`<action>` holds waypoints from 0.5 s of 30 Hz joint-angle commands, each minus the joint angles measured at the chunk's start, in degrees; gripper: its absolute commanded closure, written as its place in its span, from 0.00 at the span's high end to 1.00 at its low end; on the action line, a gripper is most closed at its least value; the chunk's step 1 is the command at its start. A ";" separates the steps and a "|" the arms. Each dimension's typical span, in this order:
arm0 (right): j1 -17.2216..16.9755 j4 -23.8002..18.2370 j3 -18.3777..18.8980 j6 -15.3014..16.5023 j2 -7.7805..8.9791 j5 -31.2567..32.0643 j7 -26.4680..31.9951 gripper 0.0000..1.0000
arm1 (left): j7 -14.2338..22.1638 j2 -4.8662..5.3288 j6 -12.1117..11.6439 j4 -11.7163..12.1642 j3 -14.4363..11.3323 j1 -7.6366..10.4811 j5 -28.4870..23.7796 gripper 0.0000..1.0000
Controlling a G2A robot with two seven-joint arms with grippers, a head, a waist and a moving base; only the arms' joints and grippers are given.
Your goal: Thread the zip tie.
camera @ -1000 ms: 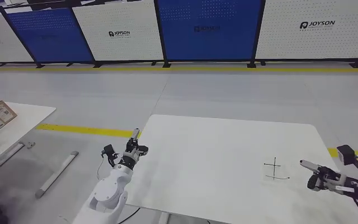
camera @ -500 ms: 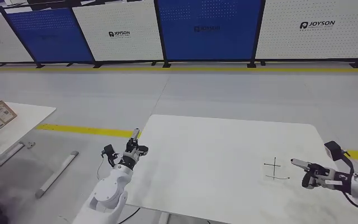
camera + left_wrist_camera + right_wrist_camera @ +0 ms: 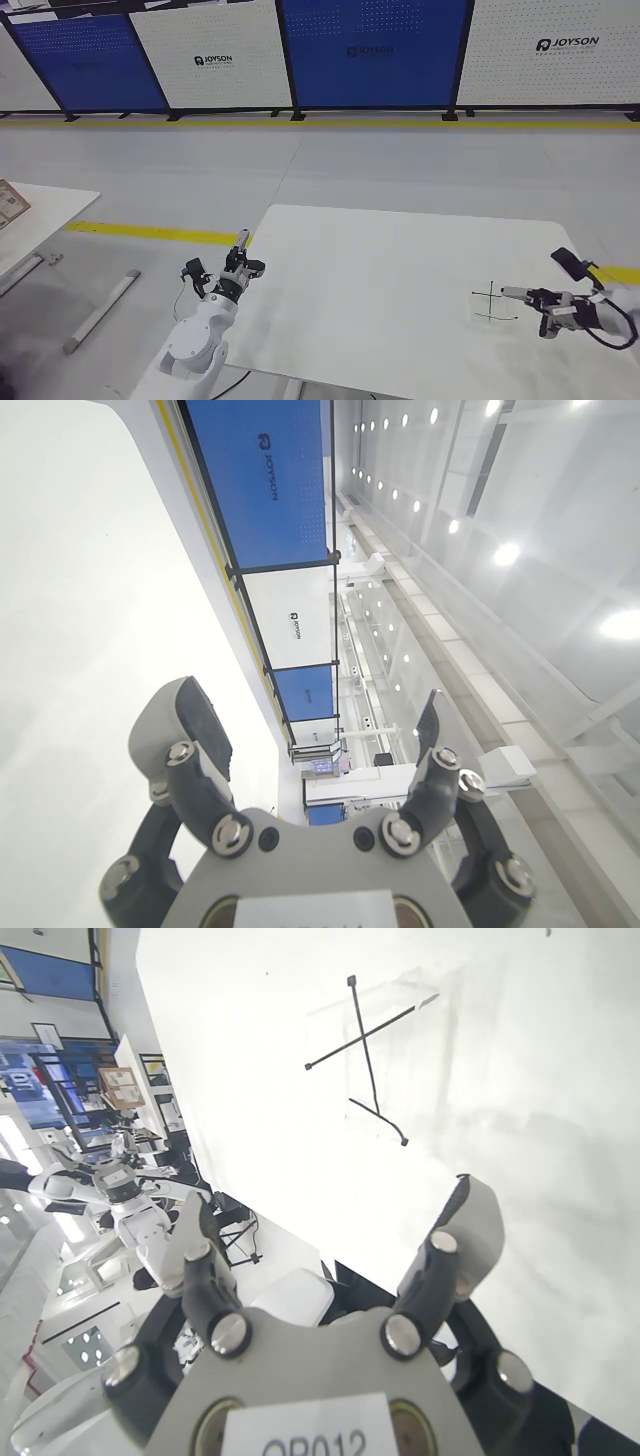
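Three thin black zip ties (image 3: pixel 492 302) lie loosely crossed on the right part of the white table (image 3: pixel 380 290). In the right wrist view the zip ties (image 3: pixel 367 1053) lie flat just ahead of the fingers: two cross and a third curves at their near end. My right gripper (image 3: pixel 513 294) hangs a little right of them, open and holding nothing, and the right wrist view shows this gripper (image 3: pixel 330 1208) with its jaws wide apart. My left gripper (image 3: pixel 241 245) is at the table's left edge, far from the ties; this gripper (image 3: pixel 315 705) is open and holds nothing.
A second white table (image 3: pixel 40 215) with a cardboard box (image 3: pixel 10 205) stands at the far left. A pale bar (image 3: pixel 100 310) lies on the floor between the tables. Blue and white panels (image 3: pixel 370 50) wall off the back.
My right arm has moved left from the table's right edge, bringing its gripper close to the zip ties. The left arm has kept still.
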State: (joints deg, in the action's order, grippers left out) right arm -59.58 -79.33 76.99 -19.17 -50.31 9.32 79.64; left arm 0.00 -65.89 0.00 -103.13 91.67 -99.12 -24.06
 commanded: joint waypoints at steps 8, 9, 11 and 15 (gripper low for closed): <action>-0.13 -0.06 0.15 0.09 -0.04 0.01 0.00 1.00 | 0.00 0.00 0.00 0.00 0.00 0.00 0.00 1.00; -0.15 -0.26 -0.33 0.33 -0.03 0.93 -0.03 1.00 | 0.00 0.00 0.00 0.00 0.00 0.00 0.00 1.00; 0.67 -0.06 -2.32 0.01 -0.10 3.29 0.00 1.00 | 0.00 0.00 0.00 0.00 0.00 0.00 0.00 1.00; 4.41 3.53 -7.67 -0.31 -0.30 4.67 0.00 1.00 | 0.00 0.00 0.00 0.00 0.00 0.00 0.00 1.00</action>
State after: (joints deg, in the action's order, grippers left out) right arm -56.25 -77.20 70.67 -19.50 -50.58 13.96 79.64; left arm 0.00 -65.89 0.00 -103.13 91.67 -99.12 -24.06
